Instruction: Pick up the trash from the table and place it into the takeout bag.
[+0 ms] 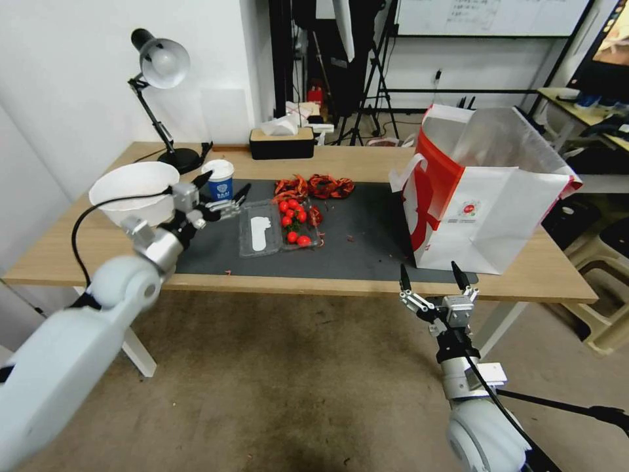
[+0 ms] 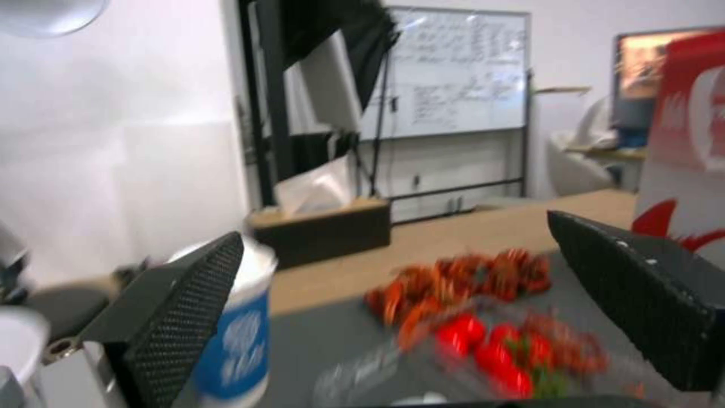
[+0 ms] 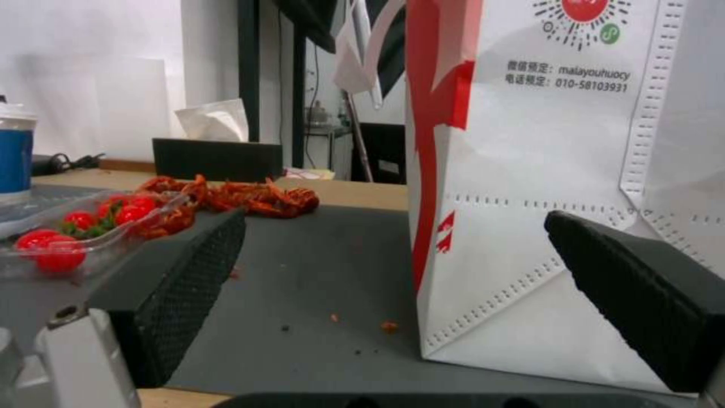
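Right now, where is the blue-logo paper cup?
In the head view the paper cup stands at the mat's back left corner, right of the white bowl, at the open left gripper's fingertips.

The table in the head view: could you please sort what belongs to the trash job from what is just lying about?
Job: white blue-logo paper cup, clear plastic tray of red tomatoes, red crayfish shells, white-and-red takeout bag.
Lying about: black desk lamp, black tissue box.
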Robot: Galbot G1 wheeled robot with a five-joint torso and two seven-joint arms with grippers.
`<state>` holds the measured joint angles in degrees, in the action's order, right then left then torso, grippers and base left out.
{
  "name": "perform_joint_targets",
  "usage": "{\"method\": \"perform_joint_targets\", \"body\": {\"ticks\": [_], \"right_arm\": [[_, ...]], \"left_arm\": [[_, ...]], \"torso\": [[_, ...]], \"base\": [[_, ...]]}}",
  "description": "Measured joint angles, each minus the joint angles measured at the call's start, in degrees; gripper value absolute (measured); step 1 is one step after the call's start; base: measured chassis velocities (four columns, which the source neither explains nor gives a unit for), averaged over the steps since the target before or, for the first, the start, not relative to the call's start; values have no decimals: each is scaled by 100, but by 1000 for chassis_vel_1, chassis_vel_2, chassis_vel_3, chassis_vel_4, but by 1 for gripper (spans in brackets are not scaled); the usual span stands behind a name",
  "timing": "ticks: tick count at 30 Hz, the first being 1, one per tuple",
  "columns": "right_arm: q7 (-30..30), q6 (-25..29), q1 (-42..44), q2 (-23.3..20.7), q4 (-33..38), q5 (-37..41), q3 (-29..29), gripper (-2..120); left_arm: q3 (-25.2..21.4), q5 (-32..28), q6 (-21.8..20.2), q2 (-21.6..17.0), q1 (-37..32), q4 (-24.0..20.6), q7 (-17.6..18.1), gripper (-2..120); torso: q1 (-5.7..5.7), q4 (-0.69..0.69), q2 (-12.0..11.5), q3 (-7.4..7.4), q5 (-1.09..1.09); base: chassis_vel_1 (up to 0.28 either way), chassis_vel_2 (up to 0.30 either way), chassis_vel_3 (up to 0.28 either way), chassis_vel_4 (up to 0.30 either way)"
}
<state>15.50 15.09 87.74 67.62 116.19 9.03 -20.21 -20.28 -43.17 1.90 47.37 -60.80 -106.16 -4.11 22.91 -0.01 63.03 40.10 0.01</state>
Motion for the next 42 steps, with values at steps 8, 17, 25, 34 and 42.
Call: {"method": "perform_joint_targets", "body": {"ticks": [8, 17, 25, 34, 42], "right_arm": [[-4, 26, 11, -8, 19, -1, 10, 99], [-7, 60, 41, 14, 11, -3, 14, 99], [-6, 66, 63, 25, 10, -3, 8, 99], [4, 86, 113, 41, 5, -4, -7, 100], [61, 97, 207, 83, 3, -20, -36, 100]], "left_arm": [[-868, 461, 22, 457, -1429, -541, 343, 100], [-1218, 870, 179, 990, -2031, -765, 569, 100], [-1259, 1007, 233, 1111, -2139, -775, 610, 100], [-1301, 1298, 450, 1355, -2391, -765, 659, 100], [-1307, 1657, 669, 1613, -2808, -767, 789, 100]], "torso": [[0, 1, 0, 0, -1], [0, 0, 0, 0, 0], [0, -1, 0, 0, 0], [1, 0, 0, 0, 0], [1, 0, -1, 1, 0]], "base": [[0, 0, 0, 0], [0, 0, 0, 0], [0, 0, 0, 0], [0, 0, 0, 0], [0, 0, 0, 0]]}}
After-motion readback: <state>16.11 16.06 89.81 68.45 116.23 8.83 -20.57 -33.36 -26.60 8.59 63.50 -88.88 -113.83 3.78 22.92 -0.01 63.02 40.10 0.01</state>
